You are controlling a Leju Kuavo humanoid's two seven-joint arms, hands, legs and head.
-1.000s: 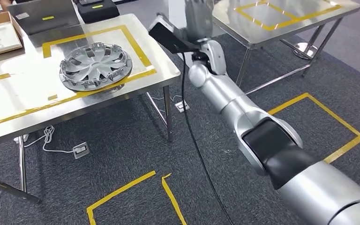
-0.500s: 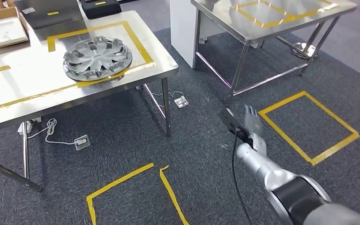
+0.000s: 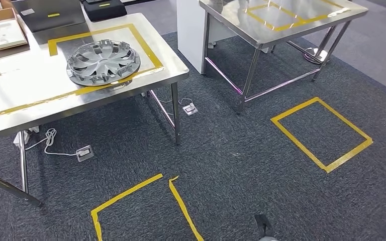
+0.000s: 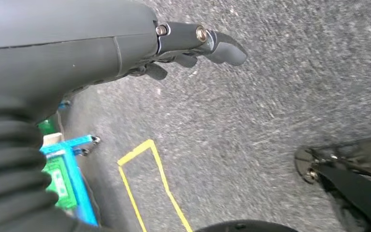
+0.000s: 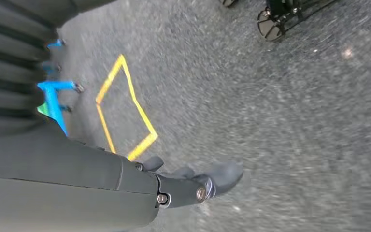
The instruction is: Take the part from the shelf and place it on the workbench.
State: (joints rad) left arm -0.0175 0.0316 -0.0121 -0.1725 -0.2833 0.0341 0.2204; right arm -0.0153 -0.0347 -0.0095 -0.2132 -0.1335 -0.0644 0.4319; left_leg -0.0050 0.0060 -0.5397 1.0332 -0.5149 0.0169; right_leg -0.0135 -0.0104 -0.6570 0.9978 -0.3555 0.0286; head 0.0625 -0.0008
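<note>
Change: since half a second ago the right arm has dropped out of the middle of the head view; just a dark tip of it remains at the bottom edge, right of centre. The whole scene has also slid a little, so the camera moved.
Upper left: a cardboard box (image 3: 0, 30) lies on the near workbench (image 3: 25, 108), at the top-left corner of the frame.
Part: the silver wheel cover (image 3: 103, 62) lies flat on that workbench, upper left of the frame, inside a yellow tape rectangle (image 3: 146, 47), its lower rim touching the tape line.
Floor, lower left: a white socket box (image 3: 84, 152) and its cable lie on the grey carpet under the bench; a yellow tape corner (image 3: 130, 191) is marked lower centre.
Upper right: a second steel table (image 3: 281, 22) carries its own tape square; another yellow rectangle (image 3: 321, 133) is taped on the carpet at right.
Left hand (image 4: 193, 46): hangs over the carpet, fingers loosely extended and apart, holding nothing.
Right hand (image 5: 193, 183): likewise over the carpet near a yellow tape outline, fingers apart, holding nothing.
</note>
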